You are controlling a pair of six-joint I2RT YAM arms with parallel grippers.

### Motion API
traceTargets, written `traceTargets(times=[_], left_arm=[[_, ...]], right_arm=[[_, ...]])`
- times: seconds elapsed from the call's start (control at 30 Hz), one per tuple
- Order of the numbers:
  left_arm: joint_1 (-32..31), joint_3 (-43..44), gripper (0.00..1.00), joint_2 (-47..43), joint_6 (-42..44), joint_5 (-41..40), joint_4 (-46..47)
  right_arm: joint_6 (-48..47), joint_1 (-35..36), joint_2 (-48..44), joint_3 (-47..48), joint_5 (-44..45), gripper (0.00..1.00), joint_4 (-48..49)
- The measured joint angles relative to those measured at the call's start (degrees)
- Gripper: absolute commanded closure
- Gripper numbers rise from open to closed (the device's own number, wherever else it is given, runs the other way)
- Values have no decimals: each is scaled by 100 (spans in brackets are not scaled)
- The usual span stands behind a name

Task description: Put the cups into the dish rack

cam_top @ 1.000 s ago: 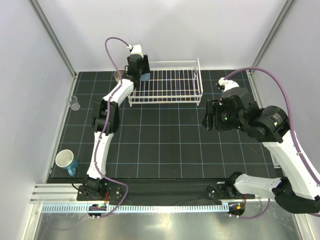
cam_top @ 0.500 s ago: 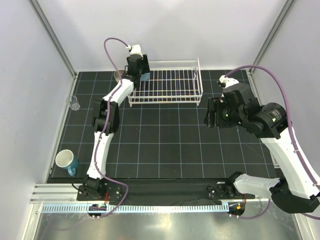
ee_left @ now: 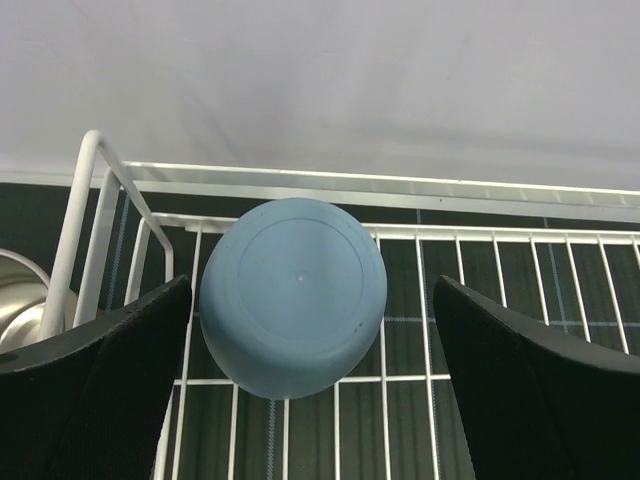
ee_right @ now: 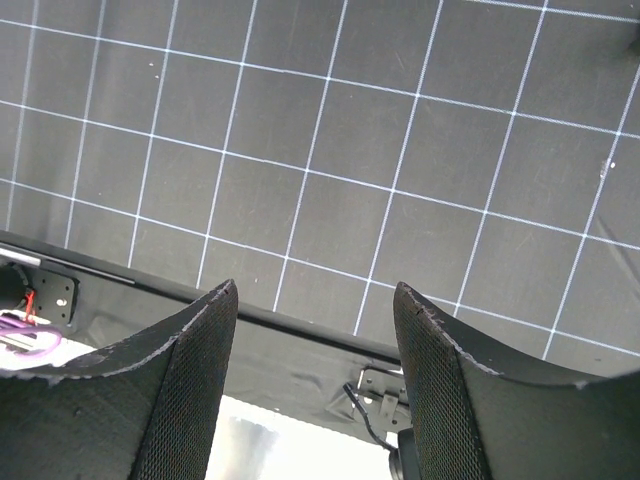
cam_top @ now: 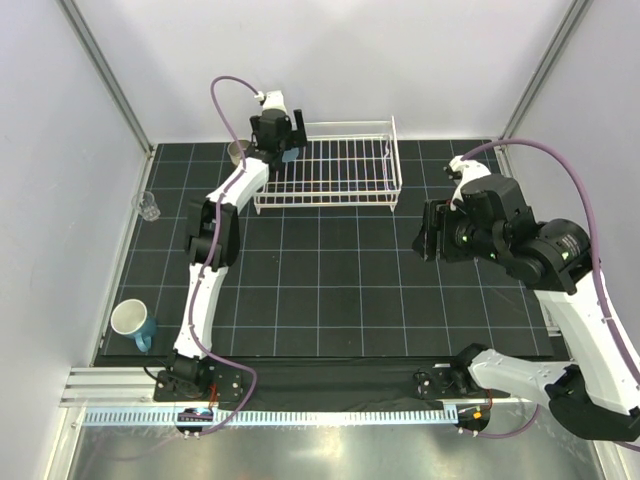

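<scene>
A light blue tumbler [ee_left: 293, 295] stands upside down on the grid floor at the left end of the white wire dish rack [ee_left: 350, 185]. My left gripper [ee_left: 312, 285] hangs over it, open, with its fingers on either side and clear of the tumbler. In the top view the left gripper [cam_top: 281, 140] sits at the dish rack's [cam_top: 330, 201] back left corner. My right gripper [ee_right: 314, 287] is open and holds nothing above the black grid mat, at the right in the top view [cam_top: 431, 231]. A teal mug [cam_top: 133, 322], a tiny clear glass [cam_top: 149, 206] and a tan metallic cup [cam_top: 238, 152] stand on the mat.
The tan metallic cup [ee_left: 20, 290] is just outside the rack's left wall, close to my left finger. A grey wall rises right behind the rack. The mat's near edge and a metal rail [cam_top: 300, 412] lie below the right gripper.
My left gripper has opened and let go of the light blue tumbler, which now rests in the rack. The right arm has drifted a little to the right.
</scene>
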Motion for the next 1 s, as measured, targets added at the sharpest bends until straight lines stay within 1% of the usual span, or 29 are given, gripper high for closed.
traceTargets(times=[0.13, 0.37, 0.57, 0.7, 0.8, 0.93, 1.0], left_arm=[[-7, -11, 0, -90, 7, -22, -114], [-4, -72, 0, -546, -20, -79, -225], [-20, -72, 0, -892, -269, -79, -267], [-81, -179, 0, -1113, -494, -83, -435], [-192, -619, 0, -1491, -688, -85, -560], [-481, -1554, 1, -2282, -1038, -144, -861], [-634, -2044, 2, -2739, -1224, -103, -1005]], right_arm=[[0, -2, -136, -94, -81, 35, 116], [33, -2, -240, -297, -166, 35, 214], [116, -2, -254, -404, -181, 35, 234], [181, -2, -326, -407, 11, 34, 170], [166, -2, -426, -407, 149, 34, 35], [164, -2, -546, -337, 232, 34, -98], [177, -2, -605, -323, 295, 34, -105]])
